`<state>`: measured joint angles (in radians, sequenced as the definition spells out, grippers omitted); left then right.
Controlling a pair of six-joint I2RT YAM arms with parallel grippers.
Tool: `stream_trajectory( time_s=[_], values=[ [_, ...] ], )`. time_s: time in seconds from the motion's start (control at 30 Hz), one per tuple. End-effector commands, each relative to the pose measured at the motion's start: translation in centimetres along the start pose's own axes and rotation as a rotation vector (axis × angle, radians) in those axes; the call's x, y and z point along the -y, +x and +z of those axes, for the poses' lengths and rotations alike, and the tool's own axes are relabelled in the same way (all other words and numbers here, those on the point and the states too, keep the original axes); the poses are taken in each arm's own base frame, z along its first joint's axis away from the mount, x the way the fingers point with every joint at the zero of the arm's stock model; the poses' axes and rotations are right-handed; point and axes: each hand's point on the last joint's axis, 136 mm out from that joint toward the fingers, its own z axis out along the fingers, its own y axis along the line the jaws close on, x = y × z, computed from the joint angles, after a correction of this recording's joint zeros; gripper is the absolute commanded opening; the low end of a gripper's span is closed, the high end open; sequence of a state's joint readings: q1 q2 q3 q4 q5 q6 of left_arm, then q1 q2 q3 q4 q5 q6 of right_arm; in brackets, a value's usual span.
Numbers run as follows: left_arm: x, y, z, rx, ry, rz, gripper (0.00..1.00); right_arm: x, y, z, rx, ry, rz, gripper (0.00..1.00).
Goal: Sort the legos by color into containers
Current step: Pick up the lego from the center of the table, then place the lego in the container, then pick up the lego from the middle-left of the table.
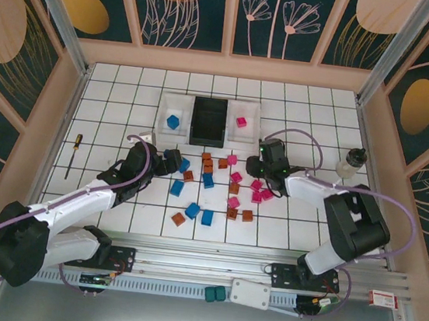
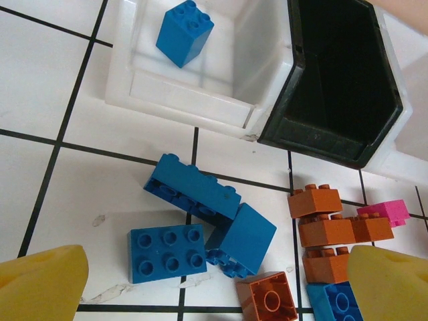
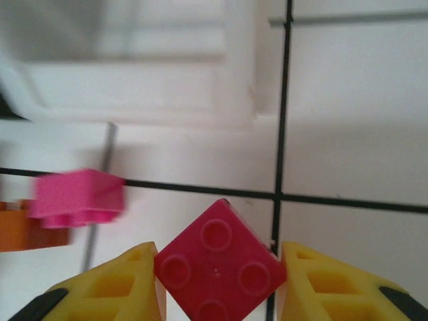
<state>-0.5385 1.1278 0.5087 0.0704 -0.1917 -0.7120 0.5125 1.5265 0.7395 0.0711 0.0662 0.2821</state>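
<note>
Because your right gripper is clamped on the magenta brick by its corners and not its flat sides, watch that grip first. The brick sits diamond-wise between the yellow fingers, and such a hold could let it twist or pop out on the lift. I cannot tell whether it is off the table.

Seen from above, the hold is just near of the right white bin, where one pink brick lies. The black bin stands right beside it on the left, so a drifting drop could land in the wrong place. A loose pink brick close on the left could also be knocked.

Your left gripper hangs fully released over the blue bricks, near of the left white bin, which holds one blue brick. Closing there could catch two at once, or the orange brick beside them.
</note>
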Motion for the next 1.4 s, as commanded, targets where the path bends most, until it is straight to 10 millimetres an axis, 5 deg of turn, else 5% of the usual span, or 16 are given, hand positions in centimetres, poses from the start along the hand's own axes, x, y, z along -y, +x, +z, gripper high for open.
stream_trajectory(
  time_s=[0.0,0.13,0.53,0.63,0.73,0.97,1.2,1.37],
  values=[
    [-0.2,-0.8,-0.5,0.025,-0.016,-0.011,0.99,-3.4,-6.3,-2.9,0.166,-0.116,-0.02,0.33],
    [-0.3,-0.8,-0.6,0.024,-0.022,-0.016,0.99,-4.7,-9.8,-2.0,0.197,-0.125,-0.024,0.33],
    [-1.1,0.2,-1.0,0.008,-0.029,-0.029,0.99,-4.4,-15.9,6.4,0.19,-0.106,0.077,0.35],
    [-1.3,0.4,-1.0,-0.005,-0.036,-0.019,0.99,-4.3,-16.4,7.5,0.178,-0.093,0.089,0.5],
    [-1.2,0.7,-0.9,-0.022,-0.032,0.004,0.99,-4.6,-17.2,7.1,0.192,-0.102,0.093,0.66],
    [0.6,3.4,-1.5,-0.118,0.027,0.109,0.93,-4.9,-16.5,4.0,0.225,-0.135,0.1,0.71],
    [2.9,10.7,-3.4,-0.295,0.076,0.269,0.86,-4.3,-13.0,1.8,0.214,-0.156,0.119,0.72],
    [2.0,15.0,-4.9,-0.39,0.019,0.344,0.73,-3.4,-10.6,0.8,0.202,-0.146,0.129,0.73]
  ],
)
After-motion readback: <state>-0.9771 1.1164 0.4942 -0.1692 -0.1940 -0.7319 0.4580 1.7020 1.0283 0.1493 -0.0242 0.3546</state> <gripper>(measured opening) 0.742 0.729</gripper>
